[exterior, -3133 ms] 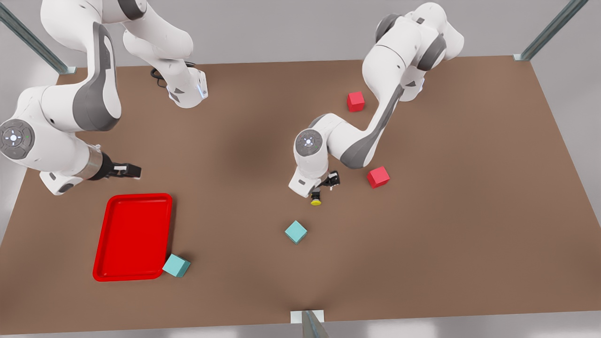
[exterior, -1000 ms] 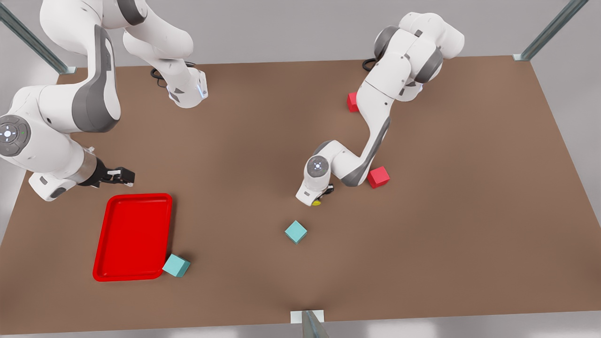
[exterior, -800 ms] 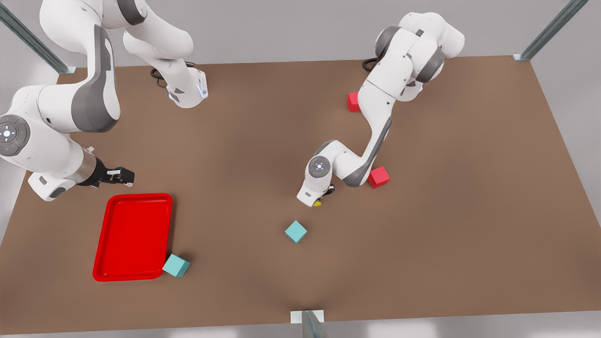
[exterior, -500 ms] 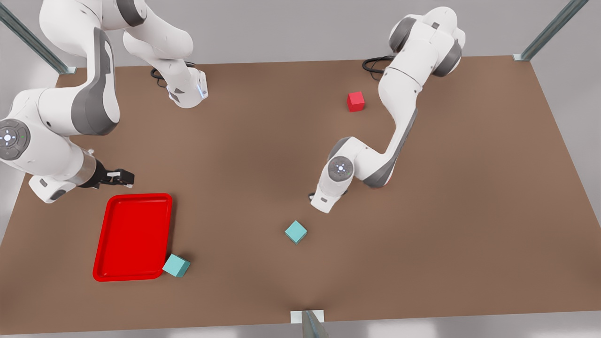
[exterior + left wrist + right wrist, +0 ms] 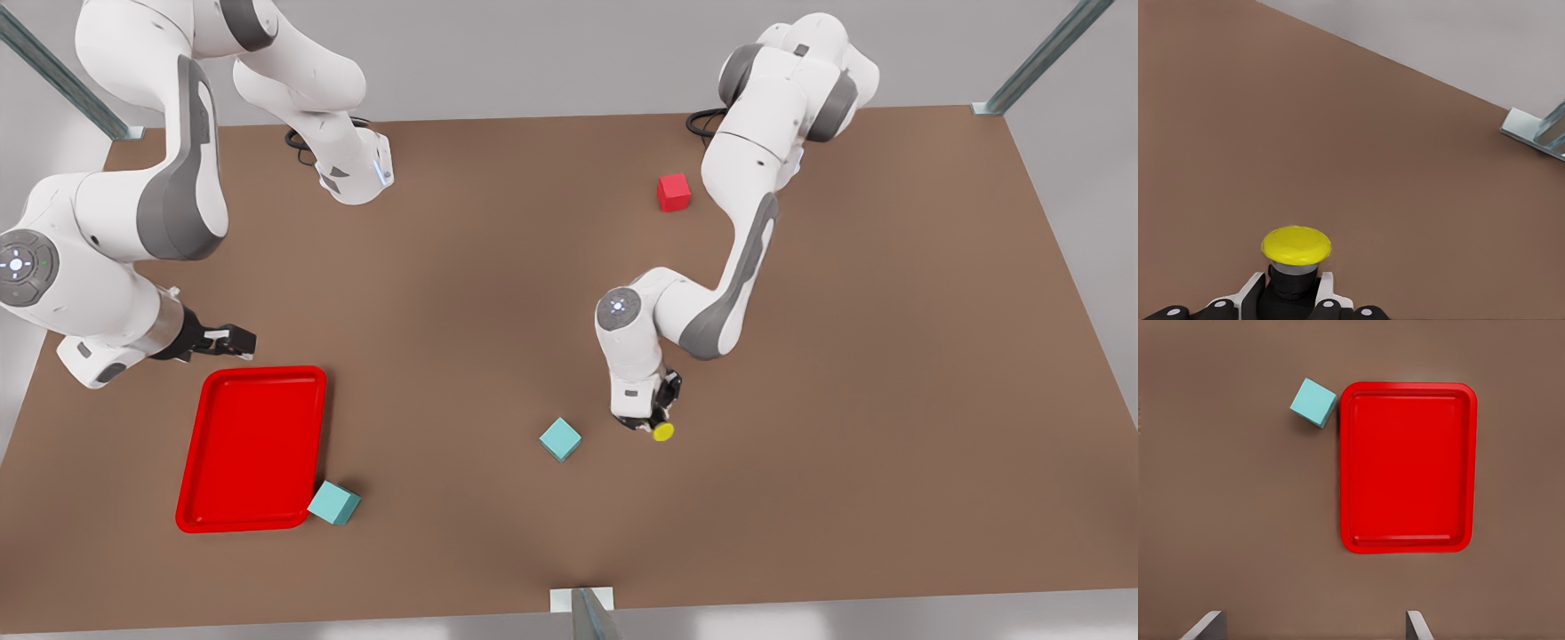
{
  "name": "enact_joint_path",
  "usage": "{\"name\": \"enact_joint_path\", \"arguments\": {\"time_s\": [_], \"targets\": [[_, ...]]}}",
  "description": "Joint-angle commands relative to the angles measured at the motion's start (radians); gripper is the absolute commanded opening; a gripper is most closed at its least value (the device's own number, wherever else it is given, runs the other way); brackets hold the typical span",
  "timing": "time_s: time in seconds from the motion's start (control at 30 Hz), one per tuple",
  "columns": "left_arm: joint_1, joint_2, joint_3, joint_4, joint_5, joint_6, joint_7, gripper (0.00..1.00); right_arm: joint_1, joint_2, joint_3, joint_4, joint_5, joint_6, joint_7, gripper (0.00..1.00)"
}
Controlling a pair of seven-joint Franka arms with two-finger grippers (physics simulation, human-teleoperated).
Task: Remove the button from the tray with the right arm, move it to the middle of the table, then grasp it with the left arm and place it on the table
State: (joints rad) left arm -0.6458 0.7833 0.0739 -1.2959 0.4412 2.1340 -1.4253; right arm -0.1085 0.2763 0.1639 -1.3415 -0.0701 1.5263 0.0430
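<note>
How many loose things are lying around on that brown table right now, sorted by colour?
Red: 3, two cubes and the tray.
Teal: 2, one cube mid-table, another cube beside the tray.
Yellow: 1, the button, held in the left gripper.
Total: 6.

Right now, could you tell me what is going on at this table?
The left gripper holds the button by its dark body, low near the middle of the table, beside a teal cube. The right gripper waits open above the tray, which has no button in it.
</note>
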Motion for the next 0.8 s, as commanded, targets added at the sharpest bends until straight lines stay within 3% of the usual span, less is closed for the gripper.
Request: {"name": "enact_joint_path", "arguments": {"time_s": [0.0, 0.17, 0.2, 0.27, 0.6, 0.77], "targets": [[-0.011, 0.016, 0.027, 0.001, 0.037, 0.038, -0.754, 0.50, 0.000, 0.006, 0.000, 0.002, 0.000, 0.008, 0.002, 1.00], [-0.124, 0.090, 0.181, -0.005, 0.040, 0.070, -0.899, 0.50, -0.002, 0.006, 0.000, 0.004, 0.000, 0.008, 0.002, 1.00], [-0.198, 0.119, 0.279, -0.011, 0.037, 0.066, -0.911, 0.50, -0.002, 0.006, 0.000, 0.004, 0.000, 0.008, 0.002, 1.00], [-0.267, 0.182, 0.366, -0.011, 0.037, 0.061, -0.951, 0.50, -0.002, 0.006, 0.000, 0.005, 0.000, 0.008, 0.002, 1.00], [-0.413, 0.287, 0.526, -0.011, 0.048, -0.026, -1.012, 0.50, -0.002, 0.007, 0.000, 0.005, 0.001, 0.008, 0.002, 1.00], [-0.449, 0.341, 0.550, -0.006, 0.057, -0.063, -1.017, 0.49, -0.002, 0.007, -0.001, 0.007, 0.001, 0.009, 0.002, 1.00]]}}
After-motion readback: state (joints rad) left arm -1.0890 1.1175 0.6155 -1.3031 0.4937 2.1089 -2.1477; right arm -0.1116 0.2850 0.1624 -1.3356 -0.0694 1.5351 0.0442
